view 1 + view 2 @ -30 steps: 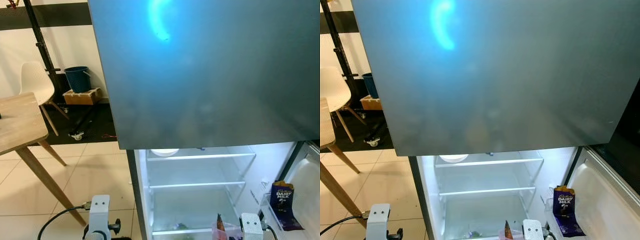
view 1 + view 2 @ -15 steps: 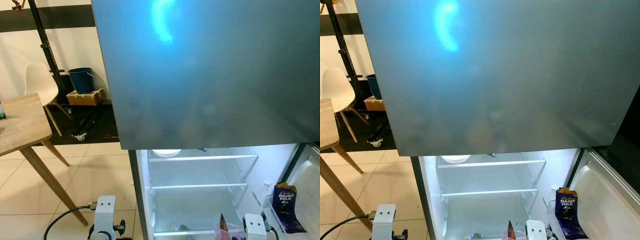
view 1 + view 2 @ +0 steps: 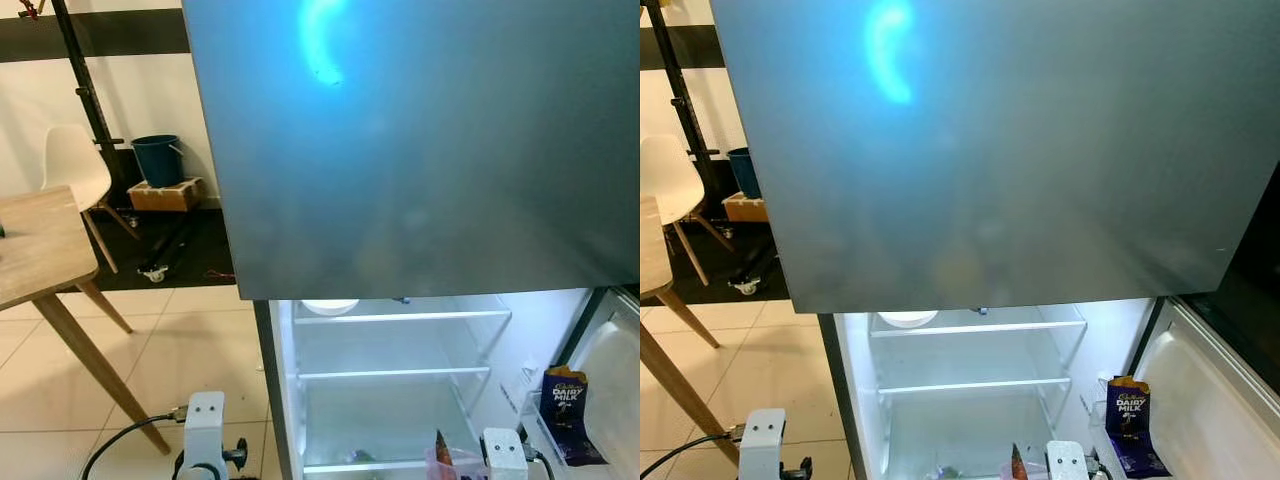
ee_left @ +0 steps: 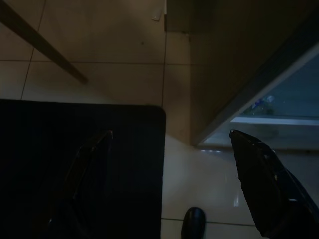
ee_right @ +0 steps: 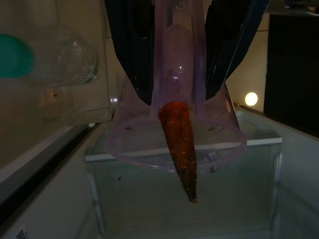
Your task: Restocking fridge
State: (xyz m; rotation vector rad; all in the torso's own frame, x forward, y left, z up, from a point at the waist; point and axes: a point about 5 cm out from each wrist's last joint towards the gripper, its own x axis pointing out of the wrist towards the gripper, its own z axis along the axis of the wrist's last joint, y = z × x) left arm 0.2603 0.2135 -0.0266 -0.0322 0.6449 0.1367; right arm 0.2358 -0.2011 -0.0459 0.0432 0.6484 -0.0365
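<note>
A: At the bottom edge of the head views, what is the right gripper (image 5: pixel 180 55) holding?

B: Its fingers (image 5: pixel 130 45) are clenched on a clear purple plastic cup (image 5: pixel 177 127), and a carrot (image 5: pixel 179 144) sticks out of the cup's mouth, tip first. The cup hangs in front of the open fridge (image 3: pixel 400 385), low by the bottom shelf.

A: And the left gripper (image 4: pixel 169 184)?

B: Released and empty, fingers spread wide, pointing down at the tiled floor (image 4: pixel 99 45) beside the fridge's corner.

A: Anything changed since half a second ago?

B: Barely. The whole picture has slid a little sideways, so the camera has turned; the cup and carrot sit at the same spot by the right wrist.

A: What lies further in?

B: Two glass shelves (image 3: pixel 395 372), a white bowl (image 3: pixel 330 306) on the upper one, and a purple Dairy Milk chocolate bag (image 3: pixel 565 412) in the door rack on the right.

A: And beyond?

B: The grey freezer door (image 3: pixel 420 140) above, a wooden table (image 3: pixel 40 245) to the left, then a white chair (image 3: pixel 70 170) and a blue bucket (image 3: pixel 158 158) by the wall.
</note>
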